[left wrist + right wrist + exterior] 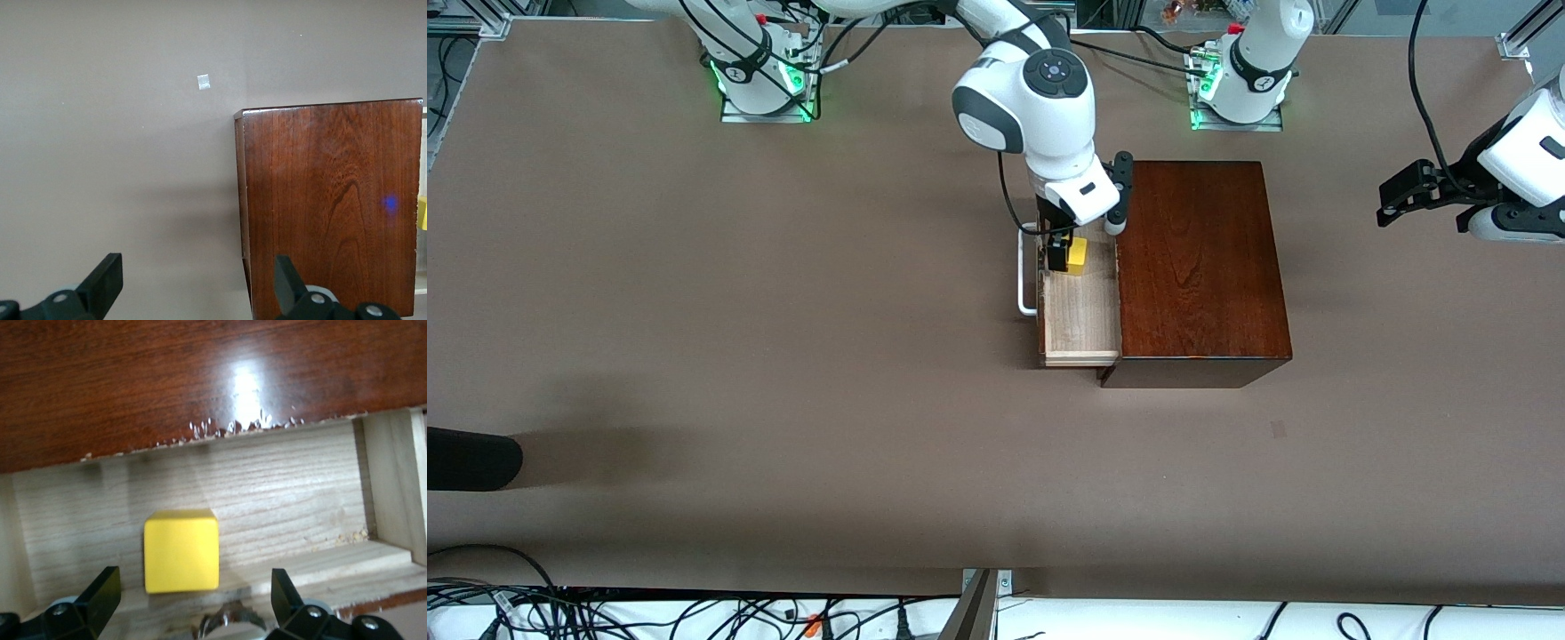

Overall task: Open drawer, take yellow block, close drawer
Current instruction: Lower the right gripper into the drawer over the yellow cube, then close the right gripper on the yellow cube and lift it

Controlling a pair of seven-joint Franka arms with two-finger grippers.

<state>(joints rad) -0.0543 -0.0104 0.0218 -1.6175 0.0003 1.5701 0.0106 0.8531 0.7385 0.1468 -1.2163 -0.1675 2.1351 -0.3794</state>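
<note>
Front view, yellow block (1078, 256) in open drawer (1080, 311), no readable writing

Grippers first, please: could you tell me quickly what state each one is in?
Left gripper: open, empty, waiting above the table.
Right gripper: open over the yellow block in the drawer.

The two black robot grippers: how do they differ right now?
The right gripper hangs over the open pale wooden drawer, above the small yellow block; the left gripper waits over bare brown table at the left arm's end. The right points down; so does the left. Both have jaws wide open and hold nothing.
</note>
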